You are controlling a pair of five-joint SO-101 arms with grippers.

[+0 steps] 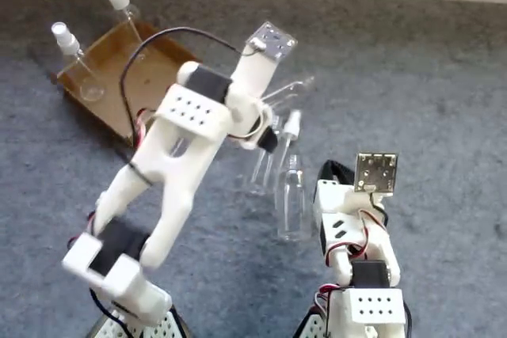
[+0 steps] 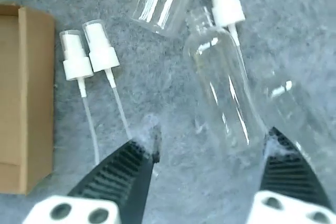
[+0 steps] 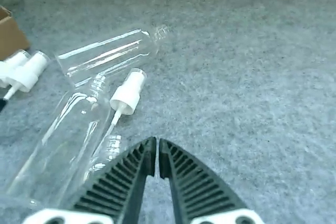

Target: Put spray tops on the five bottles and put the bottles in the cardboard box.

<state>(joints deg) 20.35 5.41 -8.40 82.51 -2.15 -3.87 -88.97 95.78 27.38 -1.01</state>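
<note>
L fingers [image 2: 126, 171] spread wide, holding nothing, low over table mid. Uncapped bottle [image 2: 226, 93] lies flat w/ its base between them. Long axis runs straight out from the fingers, neck pointing away; base sits closer to one finger than the other. Loose top [image 2: 226, 3] just beside the neck, 2 more tops [image 2: 100, 51] nearby. R fingers [image 3: 131, 177] pressed together, empty, back toward near edge. L arm nearer, so prob. its grab. Box [image 1: 99, 112] at far-left corner, 2 capped bottles [image 1: 79, 65] upright inside.
</note>
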